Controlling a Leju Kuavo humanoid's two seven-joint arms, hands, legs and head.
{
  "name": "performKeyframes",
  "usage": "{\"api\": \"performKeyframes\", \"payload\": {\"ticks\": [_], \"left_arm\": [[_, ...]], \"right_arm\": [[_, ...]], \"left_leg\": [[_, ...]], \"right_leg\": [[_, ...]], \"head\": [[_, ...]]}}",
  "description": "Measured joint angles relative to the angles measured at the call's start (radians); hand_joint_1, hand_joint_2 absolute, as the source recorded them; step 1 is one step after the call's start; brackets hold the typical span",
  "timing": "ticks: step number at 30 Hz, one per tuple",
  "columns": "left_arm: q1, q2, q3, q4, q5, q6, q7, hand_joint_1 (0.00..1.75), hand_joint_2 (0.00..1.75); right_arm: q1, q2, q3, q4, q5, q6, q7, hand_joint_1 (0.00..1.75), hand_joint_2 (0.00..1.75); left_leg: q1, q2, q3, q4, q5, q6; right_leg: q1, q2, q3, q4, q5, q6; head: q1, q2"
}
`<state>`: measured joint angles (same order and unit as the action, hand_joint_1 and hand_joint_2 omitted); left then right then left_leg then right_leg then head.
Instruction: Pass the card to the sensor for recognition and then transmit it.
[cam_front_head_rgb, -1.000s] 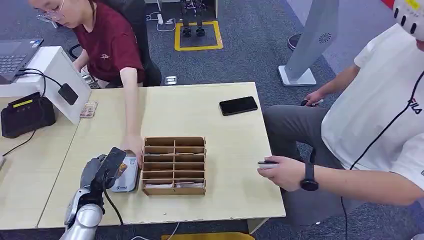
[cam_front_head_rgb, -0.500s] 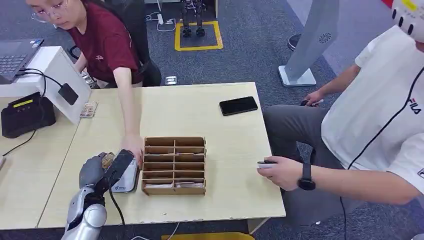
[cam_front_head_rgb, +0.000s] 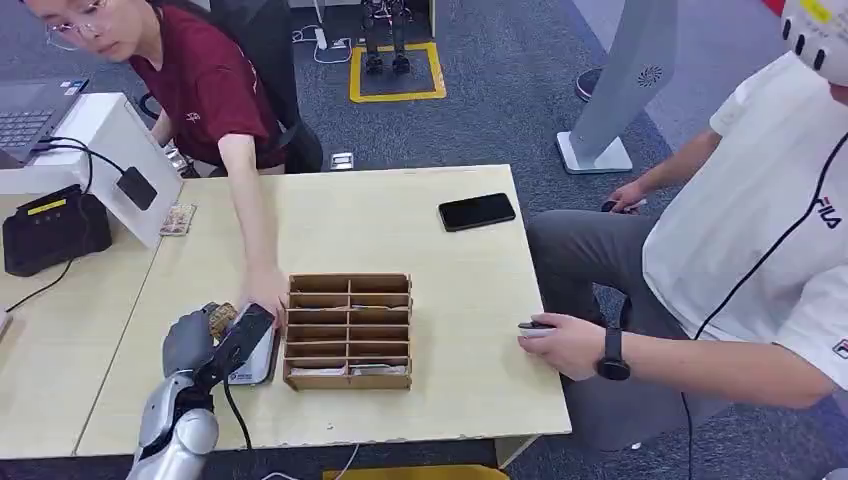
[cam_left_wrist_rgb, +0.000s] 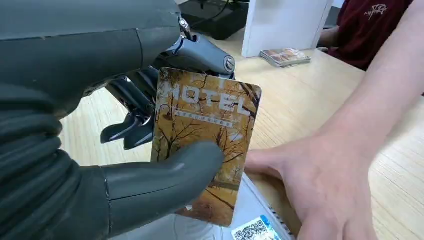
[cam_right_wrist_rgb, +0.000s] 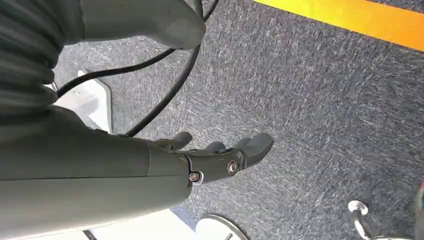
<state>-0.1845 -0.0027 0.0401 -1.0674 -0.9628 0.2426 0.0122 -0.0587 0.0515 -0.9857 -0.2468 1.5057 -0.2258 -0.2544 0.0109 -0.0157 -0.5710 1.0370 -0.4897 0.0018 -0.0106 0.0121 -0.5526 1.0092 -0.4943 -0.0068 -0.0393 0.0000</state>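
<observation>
As seen from the head view, the left hand (cam_front_head_rgb: 205, 335) has barely moved over the past second, and the card (cam_front_head_rgb: 222, 318) it pinches now hangs low over the sensor (cam_front_head_rgb: 255, 358), a flat grey-white reader lying on the table (cam_front_head_rgb: 440, 290) just beside the organiser. A person's hand (cam_front_head_rgb: 263, 292) rests at the far end of the reader, as it did a second ago. Judged from this, the recognition step is at hand, and the passing on of the card is not yet begun.

From the left wrist view, the card (cam_left_wrist_rgb: 206, 142), printed HOTEL over bare trees, is held between the thumb and the dark fingers (cam_left_wrist_rgb: 131, 107), directly above the reader's pale face.

From the right wrist view, the right hand (cam_right_wrist_rgb: 212, 160) hangs over grey carpet, fingers loosely apart, holding nothing.
</observation>
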Motion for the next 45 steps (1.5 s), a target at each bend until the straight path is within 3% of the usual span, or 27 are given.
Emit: {"api": "performKeyframes", "payload": {"ticks": [11, 13, 15, 19, 24, 34, 36, 39, 43, 45], "left_arm": [[-0.002, -0.021, 0.0, 0.031, 0.041, -0.007, -0.027, 1.75, 1.75], [-0.002, -0.023, 0.0, 0.031, 0.109, -0.036, -0.06, 1.75, 1.75], [0.0, -0.026, 0.006, 0.019, 0.252, -0.102, -0.107, 1.75, 1.75], [0.01, -0.025, 0.016, -0.039, 0.431, -0.176, -0.124, 1.75, 1.75], [0.016, -0.013, 0.018, -0.097, 0.516, -0.189, -0.136, 1.75, 1.75], [-0.044, 0.061, 0.026, -0.267, 0.916, -0.222, -0.166, 1.75, 1.75], [-0.061, 0.072, 0.027, -0.294, 0.95, -0.219, -0.182, 1.75, 1.75], [-0.084, 0.078, 0.027, -0.331, 0.892, -0.16, -0.226, 1.75, 1.75], [-0.121, 0.099, 0.001, -0.359, 0.503, 0.057, -0.254, 1.75, 1.75], [-0.136, 0.106, -0.011, -0.364, 0.458, 0.076, -0.255, 1.75, 1.75]], "right_arm": [[0.0, 0.0, 0.013, 0.0, 0.0, -0.005, -0.003, 0.0, 1.75], [0.0, 0.0, 0.014, 0.0, 0.0, -0.006, -0.005, 0.0, 1.75], [0.001, 0.0, 0.014, 0.0, 0.0, -0.014, -0.006, 0.0, 1.75], [0.001, 0.0, 0.014, 0.0, 0.0, -0.018, -0.006, 0.0, 1.75], [0.003, 0.0, 0.014, 0.001, 0.0, -0.022, -0.008, 0.0, 1.75], [0.002, 0.0, 0.015, 0.002, 0.0, -0.036, -0.017, 0.0, 1.75], [0.002, 0.0, 0.016, 0.003, 0.0, -0.036, -0.017, 0.0, 1.75], [0.0, 0.0, 0.016, 0.005, 0.0, -0.036, -0.018, 0.0, 1.75], [0.0, 0.0, 0.018, 0.006, 0.0, -0.028, -0.023, 0.0, 1.75], [-0.003, 0.0, 0.022, 0.006, 0.0, -0.028, -0.024, 0.0, 1.75]], "left_leg": [[0.0, 0.0, 0.002, 0.0, 0.0, 0.0], [0.0, 0.0, 0.002, 0.0, 0.0, 0.0], [0.0, 0.0, 0.002, 0.0, 0.001, 0.0], [0.0, 0.0, 0.002, 0.0, 0.001, 0.0], [0.0, 0.0, 0.001, 0.0, 0.001, 0.0], [0.0, 0.0, 0.001, 0.0, 0.002, 0.0], [0.0, 0.0, 0.001, 0.0, 0.002, 0.0], [0.0, 0.0, 0.001, 0.0, 0.002, 0.0], [0.0, 0.0, 0.001, 0.0, 0.002, 0.0], [0.0, -0.001, 0.001, 0.0, 0.002, 0.0]], "right_leg": [[0.0, 0.0, 0.002, 0.0, 0.0, 0.0], [0.0, 0.0, 0.002, 0.0, 0.0, 0.0], [0.0, 0.0, 0.003, 0.0, 0.0, 0.0], [0.0, 0.0, 0.002, 0.0, 0.0, 0.0], [0.0, 0.0, 0.002, 0.0, 0.0, 0.0], [0.0, 0.0, 0.001, 0.001, 0.0, 0.0], [0.0, 0.0, 0.001, 0.001, 0.0, 0.0], [0.0, 0.0, 0.001, 0.001, 0.001, 0.0], [0.0, 0.0, 0.001, 0.001, 0.001, -0.001], [0.0, 0.0, 0.001, 0.001, 0.001, -0.001]], "head": [[0.0, 0.0], [0.0, 0.0], [0.0, 0.0], [0.0, 0.0], [0.0, 0.0], [0.0, 0.0], [0.0, 0.0], [0.0, 0.0], [0.0, 0.0], [0.0, 0.0]]}}
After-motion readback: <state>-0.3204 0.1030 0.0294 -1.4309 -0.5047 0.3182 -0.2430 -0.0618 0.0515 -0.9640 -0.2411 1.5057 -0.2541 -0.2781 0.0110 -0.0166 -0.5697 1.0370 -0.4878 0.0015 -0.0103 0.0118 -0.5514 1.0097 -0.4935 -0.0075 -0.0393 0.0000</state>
